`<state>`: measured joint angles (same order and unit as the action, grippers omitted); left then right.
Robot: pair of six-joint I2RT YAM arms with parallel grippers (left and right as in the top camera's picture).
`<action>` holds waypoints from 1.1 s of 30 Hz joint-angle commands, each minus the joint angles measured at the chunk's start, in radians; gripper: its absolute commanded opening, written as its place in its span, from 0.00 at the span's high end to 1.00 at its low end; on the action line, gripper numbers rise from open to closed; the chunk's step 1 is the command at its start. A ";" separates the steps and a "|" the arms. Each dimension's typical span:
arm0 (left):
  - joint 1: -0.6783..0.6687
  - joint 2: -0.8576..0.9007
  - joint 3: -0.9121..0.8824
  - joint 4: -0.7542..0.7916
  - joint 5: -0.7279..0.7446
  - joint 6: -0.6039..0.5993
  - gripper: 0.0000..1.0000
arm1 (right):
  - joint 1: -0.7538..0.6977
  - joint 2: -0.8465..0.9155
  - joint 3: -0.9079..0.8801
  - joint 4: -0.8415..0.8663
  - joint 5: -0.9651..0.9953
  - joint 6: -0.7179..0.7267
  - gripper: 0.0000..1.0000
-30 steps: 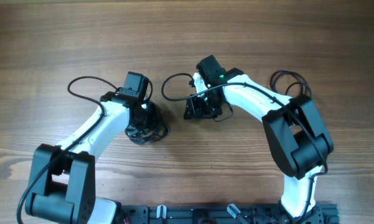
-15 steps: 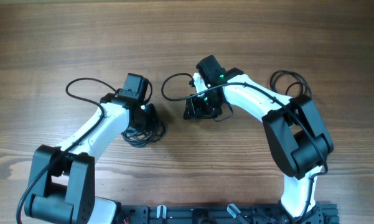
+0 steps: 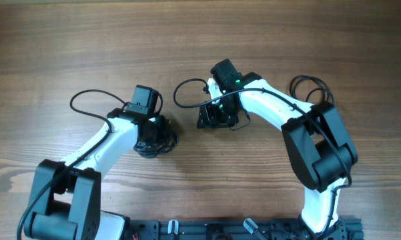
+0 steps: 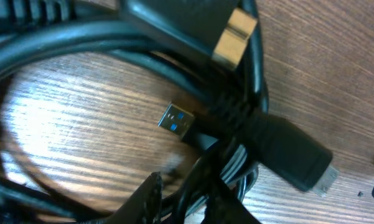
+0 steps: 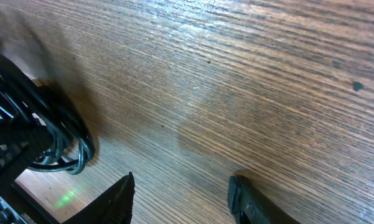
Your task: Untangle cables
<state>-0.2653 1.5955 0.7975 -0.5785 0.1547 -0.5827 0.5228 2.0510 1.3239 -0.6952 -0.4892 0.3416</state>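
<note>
Cords of the coiled cables sat pinched between the left jaws, which had narrowed and nudged the bundle a little leftward across the worktop, away from the right jaws, released over bare wood; separation looked barely begun.

Thin black cables in one tangled flat coil, blue-tongued USB plug at its middle.

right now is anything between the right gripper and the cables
Nothing visible does: only bare table lies between the open right gripper and the cables. The left gripper sits on that bundle, strands between its fingers.
</note>
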 commanded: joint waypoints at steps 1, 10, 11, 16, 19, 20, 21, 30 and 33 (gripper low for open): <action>-0.001 0.025 -0.048 -0.015 -0.061 -0.010 0.96 | 0.002 0.004 -0.004 -0.008 -0.014 -0.070 0.46; 0.125 0.023 0.027 -0.019 0.430 0.211 0.96 | 0.002 0.004 -0.004 -0.013 -0.195 -0.238 0.41; 0.140 0.023 0.032 -0.019 0.499 0.251 0.96 | 0.002 0.004 -0.004 -0.013 -0.227 -0.267 0.41; 0.208 0.023 0.039 -0.019 0.749 0.397 0.96 | 0.002 0.004 -0.004 -0.005 -0.358 -0.315 0.42; 0.223 0.023 0.039 -0.011 0.795 0.398 0.96 | 0.002 0.004 -0.004 0.000 -0.412 -0.311 0.47; 0.224 0.023 0.039 -0.008 0.811 0.406 0.96 | 0.002 0.004 -0.004 0.000 -0.410 -0.295 0.52; 0.224 0.023 0.039 -0.007 0.824 0.422 0.96 | 0.002 0.004 -0.004 0.002 -0.411 -0.282 0.53; 0.224 0.023 0.039 -0.008 0.821 0.422 0.96 | 0.002 0.004 -0.004 0.056 -0.410 -0.156 0.75; 0.224 0.023 0.039 -0.008 0.820 0.422 0.96 | 0.002 0.004 -0.004 0.060 -0.410 -0.157 0.88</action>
<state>-0.0437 1.6119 0.8185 -0.5896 0.9295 -0.1871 0.5236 2.0510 1.3239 -0.6415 -0.9009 0.1696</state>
